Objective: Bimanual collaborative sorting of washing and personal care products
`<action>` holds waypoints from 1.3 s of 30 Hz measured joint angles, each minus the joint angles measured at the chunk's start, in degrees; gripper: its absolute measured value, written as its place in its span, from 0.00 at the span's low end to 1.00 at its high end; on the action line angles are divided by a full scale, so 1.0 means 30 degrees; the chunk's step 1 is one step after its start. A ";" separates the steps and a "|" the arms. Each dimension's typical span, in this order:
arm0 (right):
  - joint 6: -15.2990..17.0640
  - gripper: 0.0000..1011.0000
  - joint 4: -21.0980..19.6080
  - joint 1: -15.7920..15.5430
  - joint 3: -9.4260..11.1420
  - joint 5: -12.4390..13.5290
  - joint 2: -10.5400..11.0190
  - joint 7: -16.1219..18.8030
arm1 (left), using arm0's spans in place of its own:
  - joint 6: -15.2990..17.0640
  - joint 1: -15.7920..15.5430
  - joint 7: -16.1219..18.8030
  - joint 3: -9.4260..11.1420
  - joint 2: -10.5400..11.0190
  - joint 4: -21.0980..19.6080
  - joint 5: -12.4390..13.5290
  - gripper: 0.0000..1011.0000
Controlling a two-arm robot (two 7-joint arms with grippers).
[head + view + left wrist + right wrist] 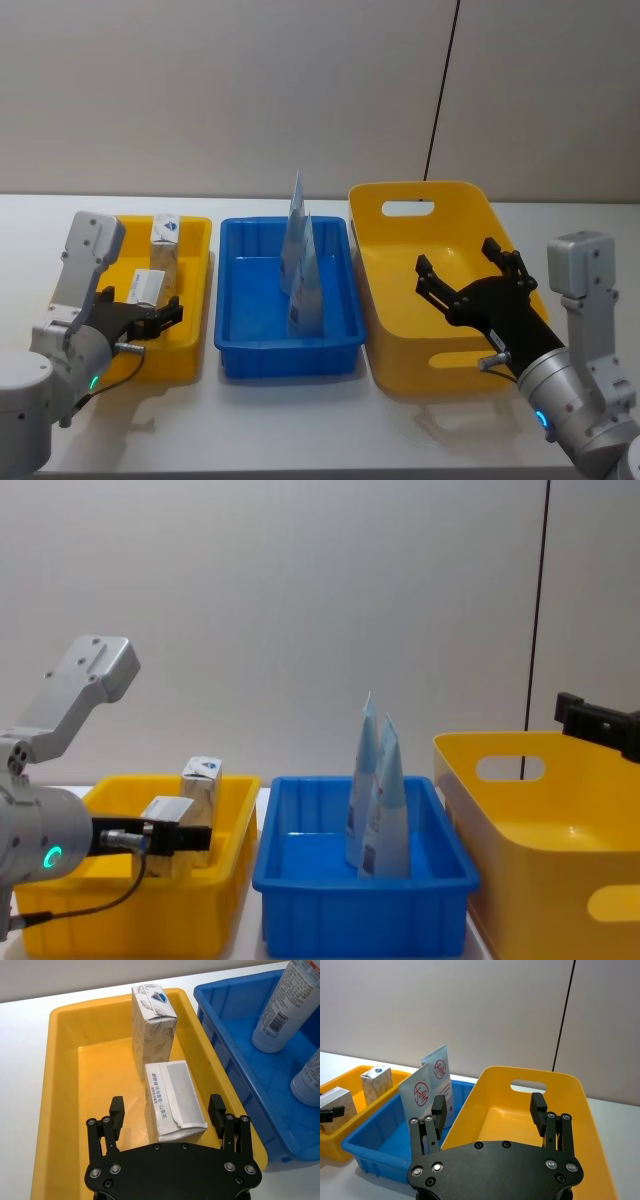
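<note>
Cartons — two, tubes — two, bins three

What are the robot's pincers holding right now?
Nothing. The left pincer is open around the nearer carton in the small yellow bin, not touching it; the right pincer hangs open over the large yellow bin.

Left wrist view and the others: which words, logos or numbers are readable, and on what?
No text can be quoted with confidence.
near carton: Chinese print on its white end, too blurred.
far carton: blue shield logo, lettering unreadable.
tubes: barcode digits too small; red round emblems illegible.
</note>
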 joint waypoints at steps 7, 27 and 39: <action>0.0001 0.99 0.0000 0.0000 0.0000 0.0000 -0.0001 0.0000 | -0.0148 -0.0135 -0.0099 0.0010 -0.0046 0.0208 0.0148 0.96; 0.0001 0.99 0.0000 0.0000 -0.0001 0.0000 0.0000 0.0000 | -0.0304 -0.0274 -0.0209 0.0021 -0.0098 0.0420 0.0298 0.41; 0.0000 0.99 0.0000 0.0000 -0.0001 0.0000 -0.0001 0.0000 | -0.0328 -0.0285 -0.0289 0.0015 -0.0105 0.0435 0.0330 0.36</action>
